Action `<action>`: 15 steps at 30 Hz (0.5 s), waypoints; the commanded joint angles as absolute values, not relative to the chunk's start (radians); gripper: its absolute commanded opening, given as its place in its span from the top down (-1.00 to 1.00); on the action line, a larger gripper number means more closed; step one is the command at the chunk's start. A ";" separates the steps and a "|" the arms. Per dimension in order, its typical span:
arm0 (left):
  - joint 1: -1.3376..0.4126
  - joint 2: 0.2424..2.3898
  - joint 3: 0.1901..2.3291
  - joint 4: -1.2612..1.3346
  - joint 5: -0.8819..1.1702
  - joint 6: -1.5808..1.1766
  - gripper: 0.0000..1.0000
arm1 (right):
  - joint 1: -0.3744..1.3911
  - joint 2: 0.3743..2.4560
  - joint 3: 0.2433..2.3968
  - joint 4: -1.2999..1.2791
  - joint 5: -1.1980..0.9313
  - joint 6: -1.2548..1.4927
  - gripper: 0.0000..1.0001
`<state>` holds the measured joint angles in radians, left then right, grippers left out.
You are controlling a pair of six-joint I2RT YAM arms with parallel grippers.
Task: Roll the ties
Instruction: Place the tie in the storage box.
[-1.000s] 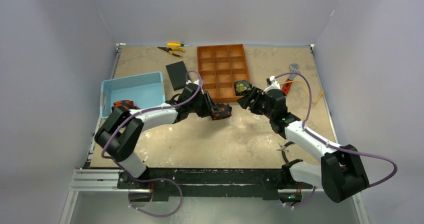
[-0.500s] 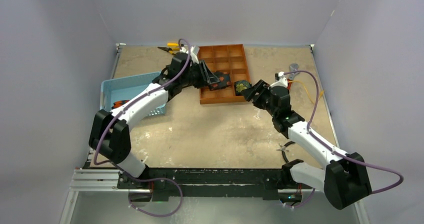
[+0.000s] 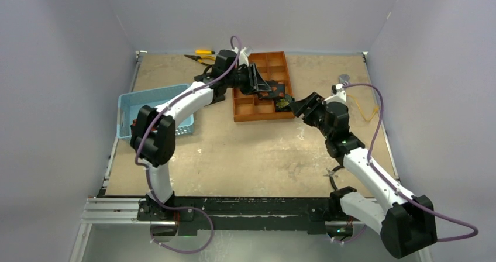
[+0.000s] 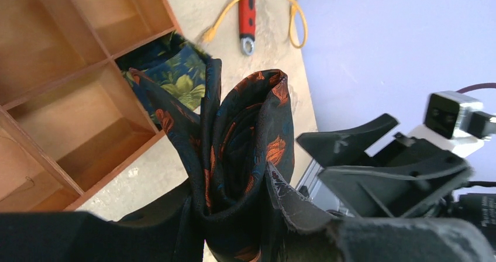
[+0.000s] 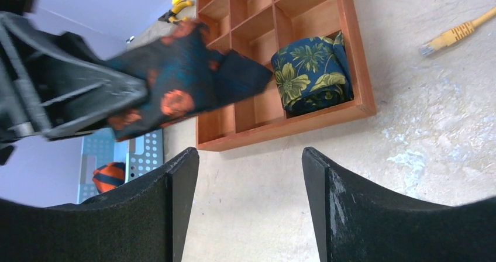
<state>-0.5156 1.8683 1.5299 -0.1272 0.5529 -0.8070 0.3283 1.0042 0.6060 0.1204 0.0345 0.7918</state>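
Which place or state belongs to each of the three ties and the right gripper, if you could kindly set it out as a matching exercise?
Things:
1. red-orange tie
2. green-gold tie
3. striped tie
4. right gripper

Places or states:
A. in the basket
B. open, holding nothing
C. rolled, in a corner compartment of the tray
D. clamped in the left gripper

Pairs: 1-D, 2-C, 3-A, 4-B.
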 commanded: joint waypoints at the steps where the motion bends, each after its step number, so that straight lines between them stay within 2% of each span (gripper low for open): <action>1: -0.486 1.947 1.544 -0.030 0.729 -0.789 1.00 | 0.315 0.976 0.577 0.112 0.027 0.760 -0.37; 15: -0.426 2.085 1.588 -0.191 0.721 -0.639 1.00 | 0.300 0.996 0.552 0.145 0.003 0.744 -0.36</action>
<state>-0.4339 2.0533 1.5326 -0.1379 0.7033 -0.7177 0.3065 0.9890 0.5636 0.1192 0.0231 0.7647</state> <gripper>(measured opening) 0.304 0.681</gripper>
